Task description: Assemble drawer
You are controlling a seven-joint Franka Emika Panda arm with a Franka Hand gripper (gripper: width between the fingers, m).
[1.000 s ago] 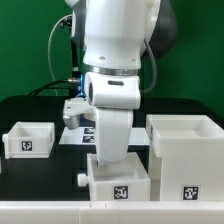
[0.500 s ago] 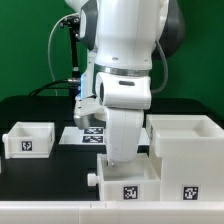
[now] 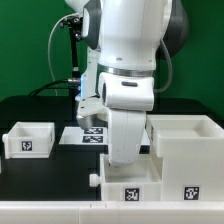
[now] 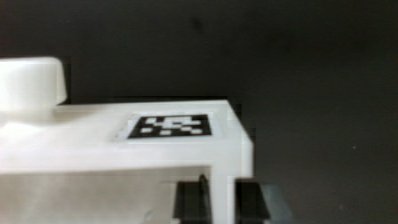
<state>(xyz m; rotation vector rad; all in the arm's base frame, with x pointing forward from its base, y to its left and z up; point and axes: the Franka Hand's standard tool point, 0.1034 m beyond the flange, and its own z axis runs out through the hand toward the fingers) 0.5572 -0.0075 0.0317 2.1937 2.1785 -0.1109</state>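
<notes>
My gripper (image 4: 221,203) is shut on the thin side wall of a white drawer (image 4: 125,150). One dark finger (image 4: 192,200) is inside the wall and one is outside. The drawer carries a tag (image 4: 173,126) and a round knob (image 4: 32,85). In the exterior view the drawer (image 3: 130,182) sits low at the front, under my white hand, with its knob (image 3: 93,180) toward the exterior view's left. My fingertips are hidden there. The large white drawer case (image 3: 186,150) stands just to its right. A second small white drawer (image 3: 28,138) stands at the left.
The marker board (image 3: 88,134) lies flat on the black table behind the held drawer. Cables and a stand (image 3: 70,50) rise at the back. The table's light front edge (image 3: 50,205) runs along the bottom.
My arm and the held drawer shifted toward the exterior view's right, closer to the drawer case. In the last half second they barely moved.
</notes>
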